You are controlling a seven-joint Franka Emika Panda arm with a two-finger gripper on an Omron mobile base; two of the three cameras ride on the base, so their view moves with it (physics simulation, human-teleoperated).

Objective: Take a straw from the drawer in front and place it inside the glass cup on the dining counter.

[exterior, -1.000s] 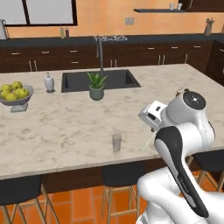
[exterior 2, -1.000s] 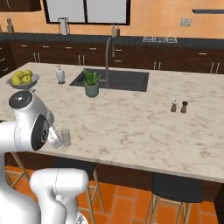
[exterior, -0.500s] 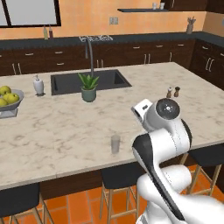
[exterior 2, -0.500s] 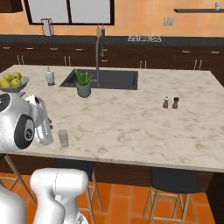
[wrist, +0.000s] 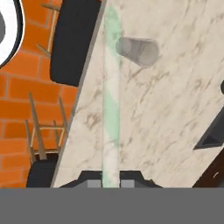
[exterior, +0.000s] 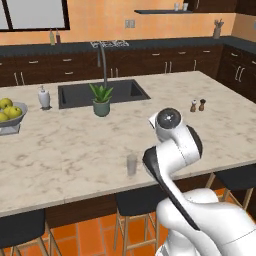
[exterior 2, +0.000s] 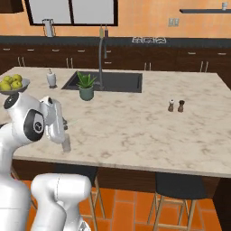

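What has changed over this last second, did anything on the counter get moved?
Nothing on the dining counter moved. The whole picture has shifted because the base drove, carrying the cameras along. The gripper stays shut on the straw, which now points past the glass cup near the counter's front edge. The plant, fruit bowl, soap bottle and shakers stand where they were.

My two base cameras sit behind my arm, left and right, looking forward and down across the tabletop (exterior: 60,150). Both share the sink (exterior: 102,94), the potted plant (exterior 2: 85,86) and the glass cup (exterior: 131,164) near the front edge. My hand camera looks along the gripper (wrist: 110,178), close above that edge, cup (wrist: 136,51) ahead.
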